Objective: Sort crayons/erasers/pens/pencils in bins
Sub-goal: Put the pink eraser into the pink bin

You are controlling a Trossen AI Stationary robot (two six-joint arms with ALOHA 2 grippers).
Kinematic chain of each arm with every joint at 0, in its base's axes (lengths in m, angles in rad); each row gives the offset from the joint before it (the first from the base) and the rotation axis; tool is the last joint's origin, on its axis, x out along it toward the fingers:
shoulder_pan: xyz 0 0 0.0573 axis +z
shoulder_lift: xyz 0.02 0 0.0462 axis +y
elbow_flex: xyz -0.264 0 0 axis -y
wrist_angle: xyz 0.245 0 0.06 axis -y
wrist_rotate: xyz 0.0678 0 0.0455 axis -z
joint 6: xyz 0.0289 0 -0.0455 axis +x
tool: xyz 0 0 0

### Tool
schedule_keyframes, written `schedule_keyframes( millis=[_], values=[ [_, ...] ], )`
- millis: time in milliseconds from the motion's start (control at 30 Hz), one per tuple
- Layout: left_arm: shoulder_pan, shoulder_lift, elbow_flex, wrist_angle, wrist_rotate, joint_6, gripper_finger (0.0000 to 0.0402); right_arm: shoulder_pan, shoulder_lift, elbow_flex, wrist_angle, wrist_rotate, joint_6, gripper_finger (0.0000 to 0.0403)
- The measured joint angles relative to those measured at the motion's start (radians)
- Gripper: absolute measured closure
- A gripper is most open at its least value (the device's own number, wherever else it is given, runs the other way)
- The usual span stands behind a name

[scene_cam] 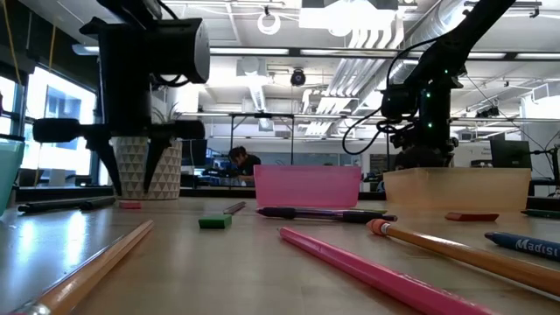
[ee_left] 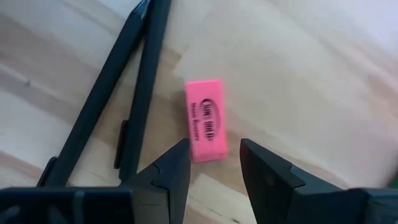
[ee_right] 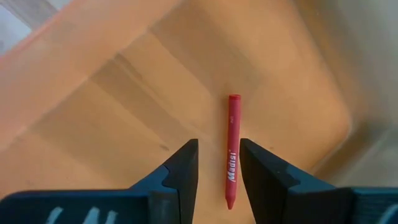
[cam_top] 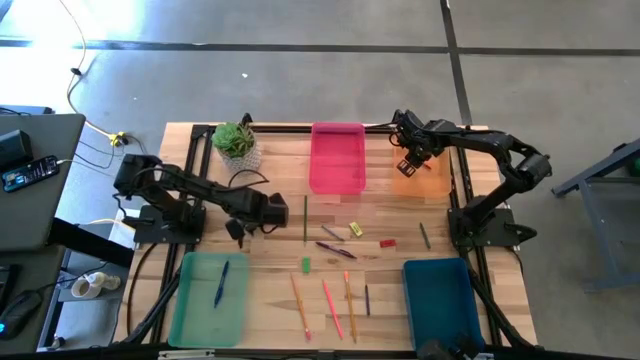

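My left gripper (cam_top: 238, 228) is open, fingers pointing down close over the table at its left middle. A pink eraser (ee_left: 205, 119) lies flat on the wood, and my fingers stand on either side of its near end (scene_cam: 129, 205) without touching it. Two black pens (ee_left: 124, 93) lie beside it. My right gripper (cam_top: 413, 163) is open over the orange bin (cam_top: 425, 182) at the far right. A red crayon (ee_right: 231, 149) lies on the bin's floor below the gap between the fingers.
A pink bin (cam_top: 337, 158) stands at the far middle, a green bin (cam_top: 200, 300) with a blue pen (cam_top: 220, 283) at the near left, and a teal bin (cam_top: 440, 295) at the near right. Pencils (cam_top: 332, 308), pens (cam_top: 335, 250) and small erasers (cam_top: 306, 265) lie between them. A potted plant (cam_top: 237, 142) stands at the far left.
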Motion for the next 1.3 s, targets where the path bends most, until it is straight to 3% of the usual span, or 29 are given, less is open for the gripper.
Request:
schedule_keyframes(
  millis=[533, 700, 933, 1300],
  values=[
    [-0.011, 0.088, 0.005, 0.008, -0.006, -0.066, 0.0276, 0.000, -0.001, 0.000, -0.010, 0.000, -0.026, 0.0295],
    [-0.010, 0.089, 0.003, -0.003, -0.014, -0.064, 0.0302, 0.000, -0.034, 0.000, -0.024, 0.000, -0.021, 0.0295],
    [-0.013, 0.089, 0.003, -0.006, -0.030, 0.007, 0.0359, 0.000, -0.111, 0.000, -0.023, 0.000, -0.025, 0.0295],
    [-0.036, 0.025, -0.005, 0.036, -0.093, 0.134, 0.0354, 0.000, -0.234, 0.000, -0.032, 0.002, -0.019, 0.0295]
  ],
)
